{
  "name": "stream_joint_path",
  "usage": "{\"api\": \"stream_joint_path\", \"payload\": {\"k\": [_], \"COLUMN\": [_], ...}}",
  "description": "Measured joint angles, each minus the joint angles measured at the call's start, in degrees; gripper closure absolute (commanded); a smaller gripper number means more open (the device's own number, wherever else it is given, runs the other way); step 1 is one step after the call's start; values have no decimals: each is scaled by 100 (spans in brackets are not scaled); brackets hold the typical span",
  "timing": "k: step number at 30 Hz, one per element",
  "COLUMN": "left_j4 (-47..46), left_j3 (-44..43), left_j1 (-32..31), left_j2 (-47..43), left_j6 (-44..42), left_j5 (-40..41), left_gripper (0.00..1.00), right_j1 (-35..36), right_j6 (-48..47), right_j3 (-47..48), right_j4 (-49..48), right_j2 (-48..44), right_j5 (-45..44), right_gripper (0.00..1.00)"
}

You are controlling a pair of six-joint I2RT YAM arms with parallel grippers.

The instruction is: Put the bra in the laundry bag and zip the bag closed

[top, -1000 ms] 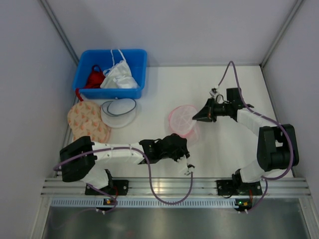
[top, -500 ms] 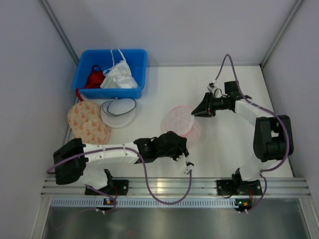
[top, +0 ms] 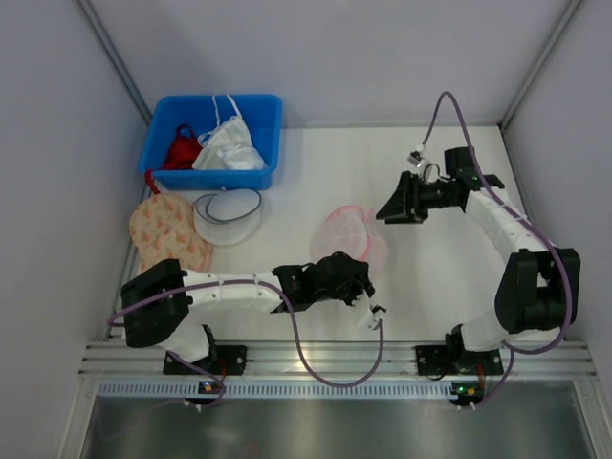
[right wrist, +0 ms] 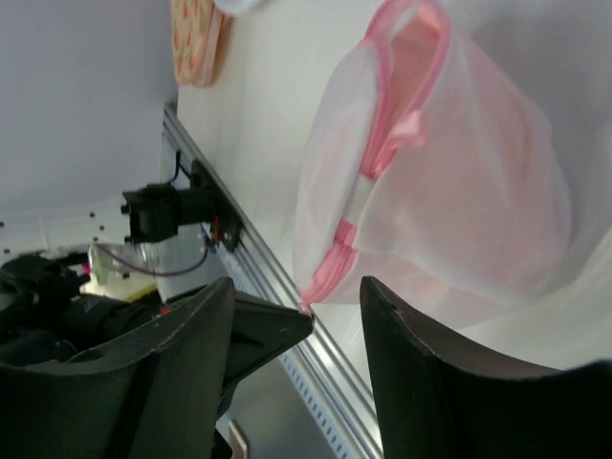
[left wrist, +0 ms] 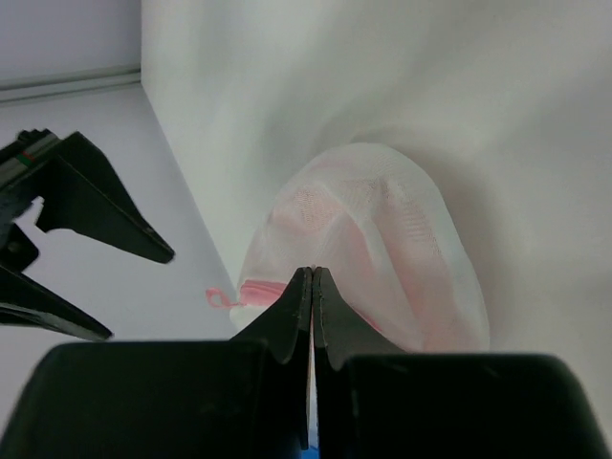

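The laundry bag (top: 350, 232), a white mesh pouch with pink rims, stands tilted on the table's middle. Pale pink fabric, the bra (left wrist: 320, 206), shows through its mesh. My left gripper (top: 353, 265) is shut at the bag's near edge. In the left wrist view the jaws (left wrist: 313, 273) are pressed together at that edge, beside the pink zip (left wrist: 256, 290). My right gripper (top: 384, 211) hangs open just right of the bag, apart from it. In the right wrist view its fingers (right wrist: 296, 284) frame the bag (right wrist: 459, 191), with nothing between them.
A blue bin (top: 260, 115) at the back left holds a red garment (top: 180, 149) and a white garment (top: 229, 145). In front of it lie a beige orange-patterned pouch (top: 167, 234) and a dark-rimmed mesh disc (top: 228, 216). Walls close both sides.
My right gripper has opened and risen slightly. The left gripper stays shut at the bag's edge and has shifted slightly right.
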State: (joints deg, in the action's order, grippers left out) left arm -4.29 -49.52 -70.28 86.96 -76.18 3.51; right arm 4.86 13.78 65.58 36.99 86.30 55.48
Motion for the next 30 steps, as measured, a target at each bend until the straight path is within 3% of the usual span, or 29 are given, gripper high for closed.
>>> {"api": "stream_joint_path", "payload": {"k": [5, 10, 11, 13, 15, 17, 30], "left_j4": [-177, -247, -260, -262, -262, -260, -291], "left_j3": [-46, -140, -140, -140, -140, -140, 435], "left_j1": [0, 0, 0, 0, 0, 0, -111], "left_j2": [35, 70, 70, 72, 70, 70, -503], "left_j6": [-28, -35, -39, -46, -46, -46, -11], "left_j5": [17, 26, 33, 39, 39, 37, 13], "left_gripper": [100, 100, 100, 100, 100, 100, 100], "right_j1": [704, 925, 931, 942, 975, 999, 758], "right_j6": [-26, -31, -28, -46, -68, -74, -227], "right_j3": [-417, -479, -479, -479, -476, -450, 286], "right_j4": [17, 63, 63, 59, 66, 94, 389], "right_j2": [-26, 103, 164, 256, 341, 400, 723], "right_j5": [-116, -173, -175, -188, -195, -212, -291], "right_gripper": [49, 56, 64, 72, 90, 100, 100]}}
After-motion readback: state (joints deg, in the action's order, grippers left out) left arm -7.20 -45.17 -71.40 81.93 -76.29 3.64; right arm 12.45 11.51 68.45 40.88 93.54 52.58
